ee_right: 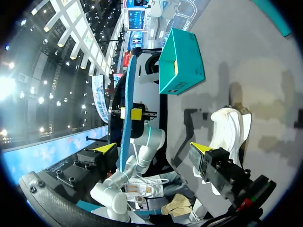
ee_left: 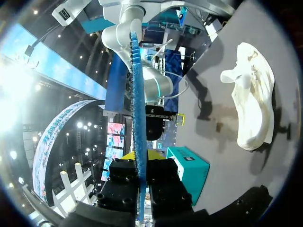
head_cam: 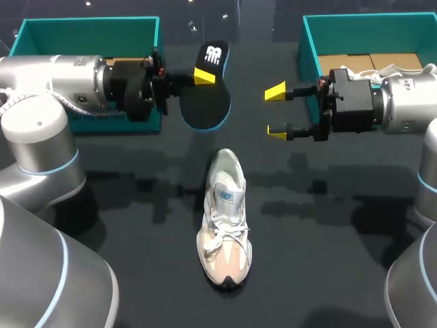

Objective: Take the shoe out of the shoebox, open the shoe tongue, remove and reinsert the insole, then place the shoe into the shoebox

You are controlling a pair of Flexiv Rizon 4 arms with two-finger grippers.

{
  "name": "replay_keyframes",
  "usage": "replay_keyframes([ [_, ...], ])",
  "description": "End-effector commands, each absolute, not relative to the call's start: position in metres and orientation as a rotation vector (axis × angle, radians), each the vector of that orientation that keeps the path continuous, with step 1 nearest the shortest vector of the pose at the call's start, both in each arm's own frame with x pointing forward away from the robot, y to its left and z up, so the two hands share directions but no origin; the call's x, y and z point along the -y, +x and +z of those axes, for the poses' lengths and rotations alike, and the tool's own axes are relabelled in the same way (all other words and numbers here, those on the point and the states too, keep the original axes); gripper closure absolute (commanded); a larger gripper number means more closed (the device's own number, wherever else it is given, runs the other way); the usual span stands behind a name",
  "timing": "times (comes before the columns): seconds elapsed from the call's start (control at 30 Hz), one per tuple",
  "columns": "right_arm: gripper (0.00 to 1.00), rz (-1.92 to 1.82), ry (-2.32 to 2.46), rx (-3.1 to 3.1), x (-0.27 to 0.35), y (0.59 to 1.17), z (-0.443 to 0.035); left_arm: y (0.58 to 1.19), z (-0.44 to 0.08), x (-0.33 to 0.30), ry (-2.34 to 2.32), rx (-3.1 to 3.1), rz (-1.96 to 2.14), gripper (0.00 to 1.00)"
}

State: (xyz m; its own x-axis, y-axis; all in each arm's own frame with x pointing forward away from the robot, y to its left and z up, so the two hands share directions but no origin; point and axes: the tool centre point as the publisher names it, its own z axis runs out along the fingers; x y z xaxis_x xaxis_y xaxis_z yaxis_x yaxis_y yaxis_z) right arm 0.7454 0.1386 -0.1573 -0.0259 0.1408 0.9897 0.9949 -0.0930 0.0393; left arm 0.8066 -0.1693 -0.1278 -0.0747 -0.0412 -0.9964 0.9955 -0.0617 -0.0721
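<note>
While my left gripper [head_cam: 202, 76] pinches the insole [head_cam: 205, 108] aloft, the sneaker [head_cam: 225, 219] lies on the table [head_cam: 136, 239] nearer me (heel opening toward the insole, axes roughly parallel); my right gripper [head_cam: 276, 111] gapes wide.

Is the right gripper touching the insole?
Apart. The head view shows dark table between the open right gripper and the insole, which the left gripper holds.
</note>
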Motion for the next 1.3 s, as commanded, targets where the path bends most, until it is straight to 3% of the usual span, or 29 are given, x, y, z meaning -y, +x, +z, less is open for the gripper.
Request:
replay_keyframes([
  [0.03, 0.00, -1.234, -1.372, 1.290, -0.141, 0.746, -0.158, 0.809, -0.130, 0.171, 1.190, -1.189, -1.328, 1.00],
  [1.3, 0.00, -1.274, -1.328, 1.434, -0.169, 0.761, -0.152, 0.820, -0.142, 0.192, 1.300, -1.118, -1.055, 1.00],
])
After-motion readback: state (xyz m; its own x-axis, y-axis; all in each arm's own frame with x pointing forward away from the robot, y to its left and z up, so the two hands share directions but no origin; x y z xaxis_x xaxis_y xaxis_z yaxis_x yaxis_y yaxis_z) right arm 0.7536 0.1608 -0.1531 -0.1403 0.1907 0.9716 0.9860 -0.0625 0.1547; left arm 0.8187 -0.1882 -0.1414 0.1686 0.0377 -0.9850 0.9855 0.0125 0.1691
